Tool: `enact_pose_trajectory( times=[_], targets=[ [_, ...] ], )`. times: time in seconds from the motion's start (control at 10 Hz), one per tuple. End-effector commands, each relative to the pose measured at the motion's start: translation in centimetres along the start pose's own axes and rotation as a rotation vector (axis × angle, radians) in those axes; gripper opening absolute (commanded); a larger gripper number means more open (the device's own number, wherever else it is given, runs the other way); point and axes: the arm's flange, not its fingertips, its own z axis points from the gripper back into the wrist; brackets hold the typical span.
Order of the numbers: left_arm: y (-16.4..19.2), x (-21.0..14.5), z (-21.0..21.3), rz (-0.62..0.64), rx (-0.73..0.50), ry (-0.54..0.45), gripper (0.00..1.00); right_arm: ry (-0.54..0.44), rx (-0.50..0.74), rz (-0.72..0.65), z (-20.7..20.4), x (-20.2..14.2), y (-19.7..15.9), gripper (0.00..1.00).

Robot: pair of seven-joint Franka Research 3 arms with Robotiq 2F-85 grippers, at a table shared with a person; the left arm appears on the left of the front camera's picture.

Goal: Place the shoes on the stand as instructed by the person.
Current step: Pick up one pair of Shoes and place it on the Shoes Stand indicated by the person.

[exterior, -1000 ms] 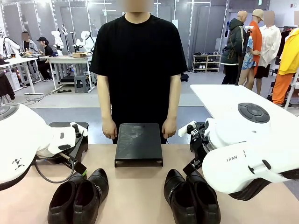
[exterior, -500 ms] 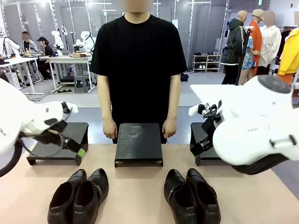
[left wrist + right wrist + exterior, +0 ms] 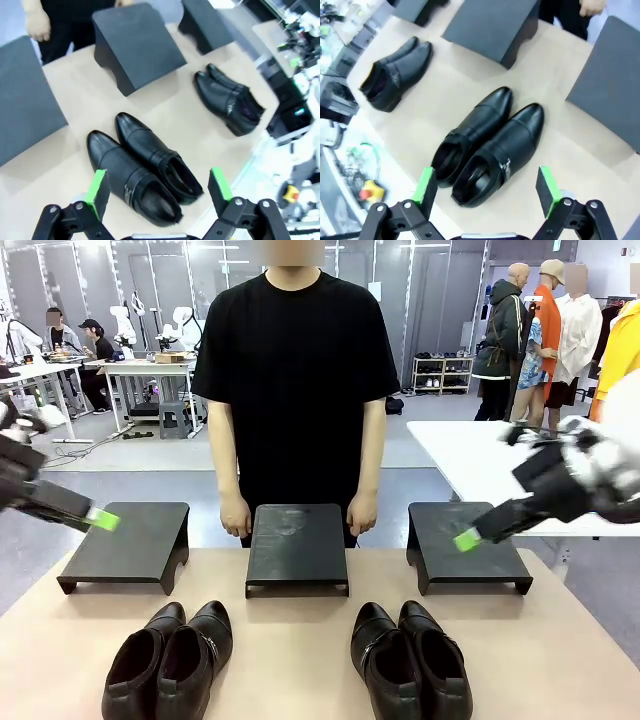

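Front view: person (image 3: 295, 370) in a black T-shirt stands top centre behind the table (image 3: 300, 625), hands (image 3: 235, 515) hanging down just behind the far corners of the middle stand (image 3: 297, 545); contact cannot be told. Three black stands sit in a row across mid frame: left stand (image 3: 128, 540), middle stand, right stand (image 3: 468, 548)

Left pair of shoes (image 3: 168, 660) sits lower left on the table and right pair of shoes (image 3: 410, 665) lower right. In each pair the shoes are side by side and touching, toes toward the stands. The two pairs are well apart, and both are on the table in front of the stands

Left gripper (image 3: 103, 519) is at the left edge mid height, raised, its green pad tip over the left stand. Right gripper (image 3: 467, 539) is at right mid height, raised, its green tip over the right stand

Left wrist view: the left gripper's jaws are spread wide with nothing held, hanging above one pair at lower centre, the other pair upper right. Right wrist view: the right gripper's jaws are spread wide too, nothing held, above a pair at centre with a metal buckle on one shoe, the other pair upper left
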Motion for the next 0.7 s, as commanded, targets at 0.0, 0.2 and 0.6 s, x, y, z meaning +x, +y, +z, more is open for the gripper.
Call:
enact_pose_trajectory(
  times=[0.0, 0.2, 0.6],
  targets=[
    [2.5, -2.4, 4.6, 0.076, -0.059, -0.057, 1.0, -0.046, 0.069, -0.103, 3.6, -2.7, -3.6, 1.0],
    [3.8, -5.6, 8.8, 0.146, -0.068, -0.161, 1.0, -0.129, 0.076, -0.161, 6.9, -6.0, -5.4, 1.0],
    [5.4, -14.6, 14.9, 0.265, -0.296, -0.333, 1.0, -0.417, 0.299, -0.343, 13.0, -16.9, -10.1, 1.0]
  ],
)
